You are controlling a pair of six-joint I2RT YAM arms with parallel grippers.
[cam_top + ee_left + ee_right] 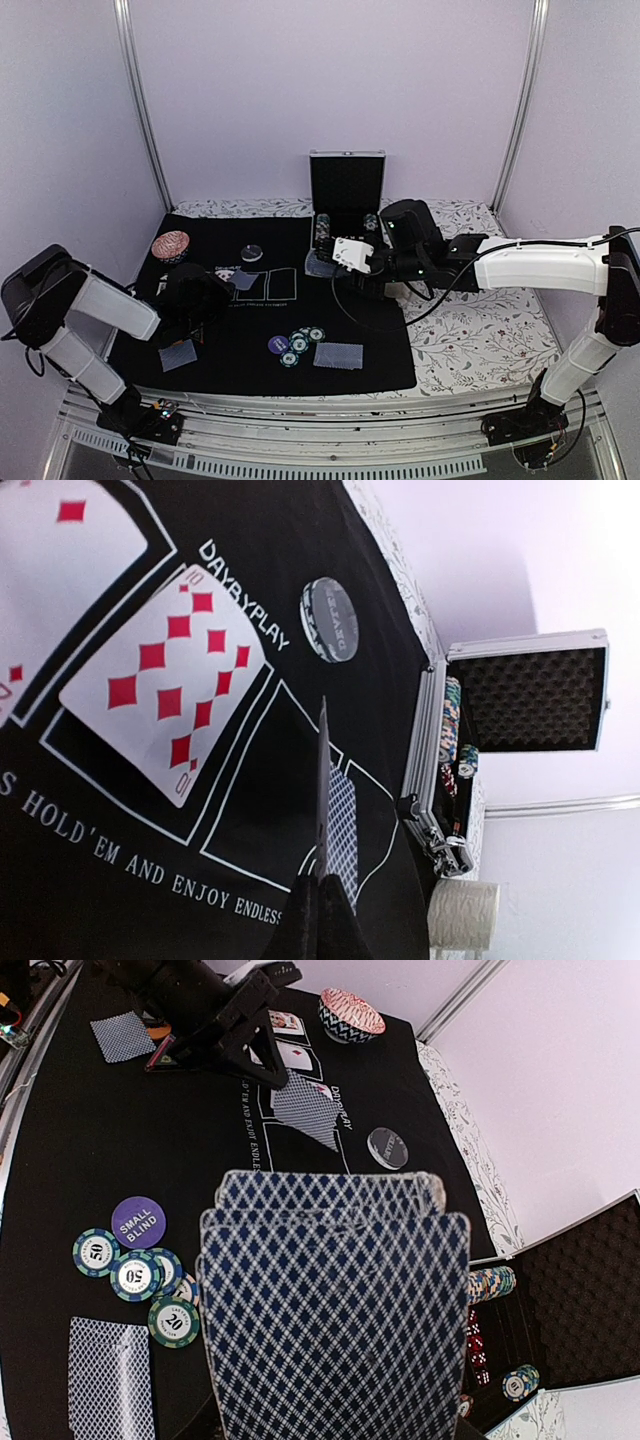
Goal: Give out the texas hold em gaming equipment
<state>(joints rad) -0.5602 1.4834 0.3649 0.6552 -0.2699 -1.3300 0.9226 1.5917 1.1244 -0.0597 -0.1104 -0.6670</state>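
Right wrist and top external: numbered poker chips [134, 1276]

White-shelled left arm [105, 308], white-shelled right arm [540, 265], black joints, black left hand [325, 910], thin black cables.

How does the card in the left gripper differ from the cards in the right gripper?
The left gripper pinches a single card, while the right gripper holds a fanned stack of several. The single card is over the printed card boxes on the mat; the fanned stack is up by the open case. Both show the same blue diamond backs.
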